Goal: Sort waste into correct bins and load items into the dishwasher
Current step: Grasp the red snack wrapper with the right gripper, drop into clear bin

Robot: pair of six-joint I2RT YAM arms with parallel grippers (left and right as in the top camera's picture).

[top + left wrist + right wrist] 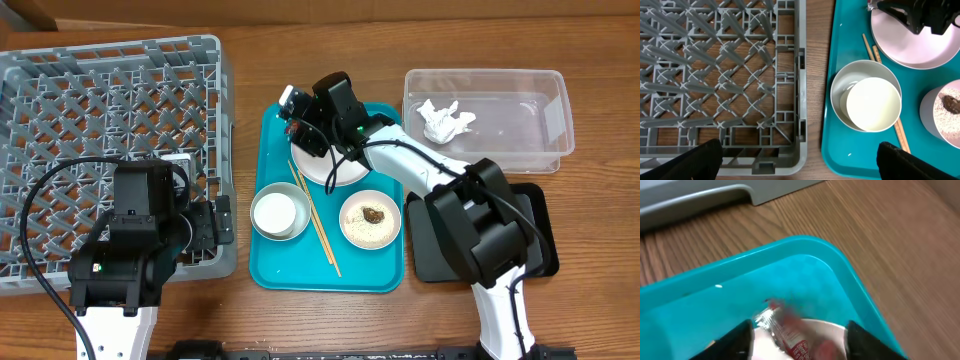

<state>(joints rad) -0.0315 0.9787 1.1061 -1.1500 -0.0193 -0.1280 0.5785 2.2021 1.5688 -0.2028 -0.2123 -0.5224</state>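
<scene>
Red wrapper (782,330) lies on the plate (832,331), between the right claw's (799,332) parted fingers; left claw (801,162) also open.

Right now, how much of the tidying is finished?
Barely begun. The tissue lies in the clear tub. The right gripper is open around the red wrapper on the plate. No dishes show in the rack; grey bowl, cup and rice bowl sit on the teal tray.
</scene>
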